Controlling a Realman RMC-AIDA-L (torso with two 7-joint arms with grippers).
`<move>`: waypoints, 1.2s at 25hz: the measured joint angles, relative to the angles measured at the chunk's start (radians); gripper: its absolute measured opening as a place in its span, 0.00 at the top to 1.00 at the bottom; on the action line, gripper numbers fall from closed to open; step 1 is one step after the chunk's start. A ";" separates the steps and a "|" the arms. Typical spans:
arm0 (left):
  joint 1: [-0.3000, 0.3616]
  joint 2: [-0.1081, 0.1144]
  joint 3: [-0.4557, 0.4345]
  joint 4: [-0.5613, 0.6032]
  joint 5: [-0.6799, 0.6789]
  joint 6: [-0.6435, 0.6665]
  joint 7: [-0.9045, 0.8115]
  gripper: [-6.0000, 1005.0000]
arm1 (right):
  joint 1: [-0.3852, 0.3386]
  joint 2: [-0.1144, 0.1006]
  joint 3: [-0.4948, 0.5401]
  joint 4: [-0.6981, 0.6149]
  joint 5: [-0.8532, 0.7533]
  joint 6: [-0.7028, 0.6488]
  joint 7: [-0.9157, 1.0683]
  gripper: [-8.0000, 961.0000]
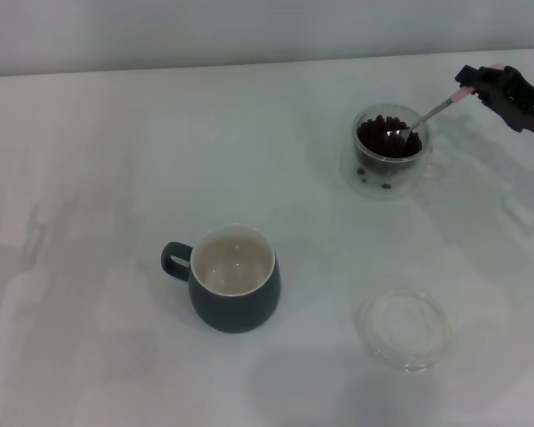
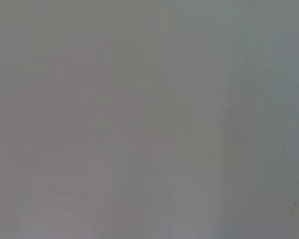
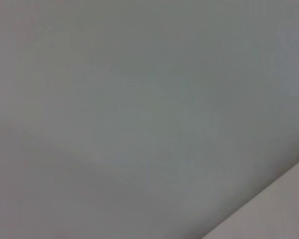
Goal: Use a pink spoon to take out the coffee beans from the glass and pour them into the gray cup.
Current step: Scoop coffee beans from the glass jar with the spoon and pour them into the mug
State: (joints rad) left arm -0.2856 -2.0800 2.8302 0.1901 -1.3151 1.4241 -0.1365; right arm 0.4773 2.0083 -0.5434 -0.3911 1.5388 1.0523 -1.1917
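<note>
In the head view the clear glass stands at the back right, holding a heap of dark coffee beans. My right gripper is to the right of it, shut on the pale pink handle of the pink spoon, whose metal bowl rests among the beans. The gray cup, dark blue-gray with a cream inside, stands near the table's middle with its handle to the left; it looks empty. The left gripper is out of view. Both wrist views show only plain grey surface.
A shallow clear round dish lies at the front right of the white table, below the glass. A pale wall runs along the table's far edge.
</note>
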 joint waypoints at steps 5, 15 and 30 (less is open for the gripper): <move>-0.001 0.000 0.000 0.000 0.000 0.002 0.000 0.26 | 0.002 -0.001 -0.001 -0.007 0.001 0.003 0.041 0.82; -0.001 0.000 0.000 0.000 -0.001 0.004 0.001 0.26 | 0.003 -0.015 0.011 -0.009 0.008 -0.012 0.132 0.81; -0.011 0.001 0.000 -0.006 -0.001 -0.004 0.003 0.26 | 0.004 -0.057 -0.011 -0.012 0.000 0.154 0.298 0.81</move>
State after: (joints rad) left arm -0.2963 -2.0791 2.8302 0.1840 -1.3161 1.4204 -0.1334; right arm 0.4810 1.9516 -0.5543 -0.4029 1.5385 1.2064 -0.8940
